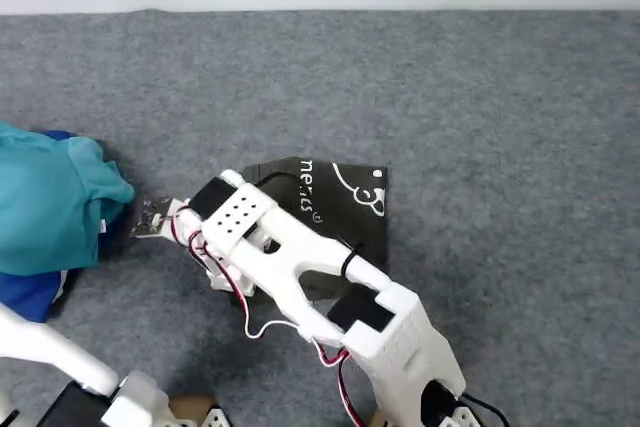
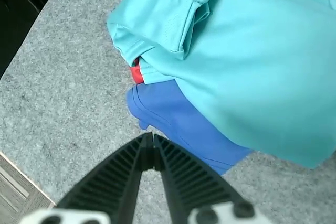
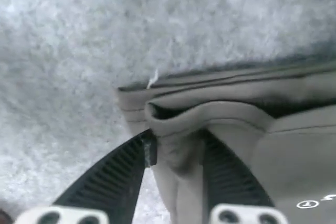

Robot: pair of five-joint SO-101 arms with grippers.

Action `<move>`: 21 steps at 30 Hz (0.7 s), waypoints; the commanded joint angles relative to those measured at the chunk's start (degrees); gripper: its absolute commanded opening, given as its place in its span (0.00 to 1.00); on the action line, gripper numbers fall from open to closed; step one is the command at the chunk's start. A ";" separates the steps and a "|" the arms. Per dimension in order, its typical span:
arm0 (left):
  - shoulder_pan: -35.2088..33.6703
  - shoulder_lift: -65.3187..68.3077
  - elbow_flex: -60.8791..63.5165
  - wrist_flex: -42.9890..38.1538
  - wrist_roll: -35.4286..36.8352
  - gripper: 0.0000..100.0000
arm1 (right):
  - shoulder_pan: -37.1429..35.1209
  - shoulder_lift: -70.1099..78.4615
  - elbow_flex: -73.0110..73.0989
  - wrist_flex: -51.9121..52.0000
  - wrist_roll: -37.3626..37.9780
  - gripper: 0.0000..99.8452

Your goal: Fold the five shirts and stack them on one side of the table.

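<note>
Pinching the dark shirt (image 1: 350,217) by its doubled edge, a sound hold for such limp cloth I thought, the right gripper (image 3: 177,142) sat near the teal pile (image 1: 50,207); the left gripper (image 2: 153,142) hung closed, empty, beside it.

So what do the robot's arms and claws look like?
The right arm and the left arm are chunky white plastic. The right one has black motors inside, thin red and white wires looping along it, and a plate dotted with little round holes. The left gripper and right gripper have black ribbed fingers that taper to points, on white bases.
</note>
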 commanded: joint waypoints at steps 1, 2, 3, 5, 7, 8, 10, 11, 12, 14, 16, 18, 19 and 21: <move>-0.26 -1.76 -0.22 -1.14 0.44 0.01 | 0.40 -1.19 -2.73 -0.92 -0.53 0.01; -0.26 -1.76 -0.22 -1.14 0.44 0.01 | 0.48 -1.63 -2.73 -0.57 -0.53 0.01; -0.26 -1.76 -0.22 -1.14 0.44 0.01 | 0.66 -2.24 -2.73 -0.31 -0.53 0.02; -0.26 -1.76 -0.22 -1.14 0.44 0.01 | 1.01 -3.38 -2.73 -0.22 -0.35 0.01; -0.26 -1.76 -0.22 -1.14 0.44 0.01 | 1.10 -4.79 -2.73 0.48 2.11 0.01; -0.26 -1.76 -0.22 -1.14 0.44 0.01 | 1.10 -5.67 -2.73 1.36 3.43 0.01; -0.26 -1.76 -0.22 -1.23 0.44 0.01 | 1.10 -7.34 -2.73 3.21 4.57 0.01; -0.26 -1.76 -0.22 -1.23 0.44 0.01 | 1.10 -8.31 -2.73 4.18 4.75 0.01; -0.26 -1.76 -0.22 -1.23 0.44 0.01 | 1.10 -9.36 -2.73 5.05 4.75 0.01; -0.26 -1.76 -0.22 -1.23 0.44 0.01 | 1.10 -11.47 -2.73 6.81 4.84 0.01; -0.26 -1.76 -0.22 -1.23 0.44 0.01 | 1.01 -13.49 -2.73 8.13 4.84 0.01; -0.26 -1.58 -0.22 -1.23 0.44 0.01 | 0.75 -14.99 -2.73 9.89 4.84 0.01; -0.26 -1.58 -0.22 -1.23 0.44 0.01 | 0.57 -15.43 -2.73 10.77 4.84 0.01; -0.26 -1.49 -0.22 -1.23 0.44 0.01 | -0.48 -15.60 -2.73 11.91 4.84 0.01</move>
